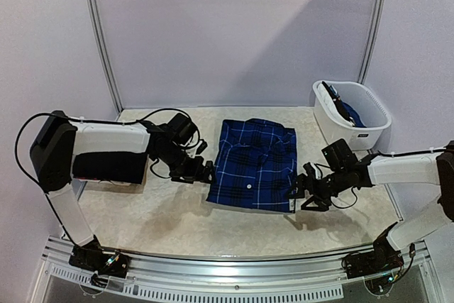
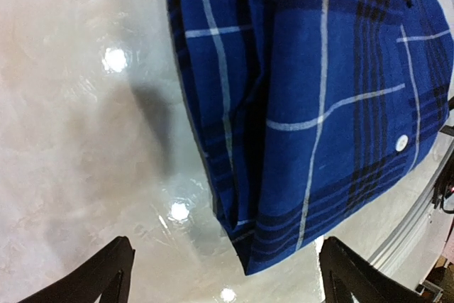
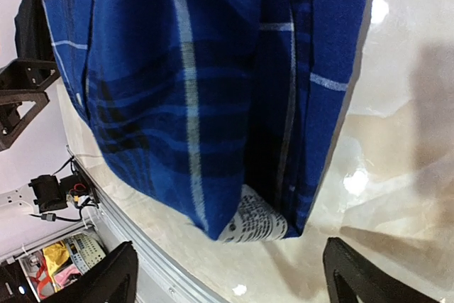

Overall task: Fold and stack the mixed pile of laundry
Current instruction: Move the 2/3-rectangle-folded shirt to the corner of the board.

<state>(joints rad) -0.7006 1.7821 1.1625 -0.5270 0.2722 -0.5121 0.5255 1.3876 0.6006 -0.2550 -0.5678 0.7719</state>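
While my left gripper [image 1: 206, 173] & right gripper [image 1: 296, 188] gape wide w/ nothing held, the blue plaid shirt [image 1: 255, 164] lies folded mid-frame. The black garment [image 1: 106, 166] sits at left. The basket [image 1: 369, 127] upper right holds more, so I'd guess approx. halfway.

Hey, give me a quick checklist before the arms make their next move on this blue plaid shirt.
1. Left gripper open and empty: ok.
2. Right gripper open and empty: ok.
3. Blue plaid shirt folded flat on the table: ok.
4. Care label tucked in: not ok, it pokes out at a corner.
5. Black garment folded at the left: cannot tell, left arm covers part.
6. White basket emptied: not ok, clothing lies inside.
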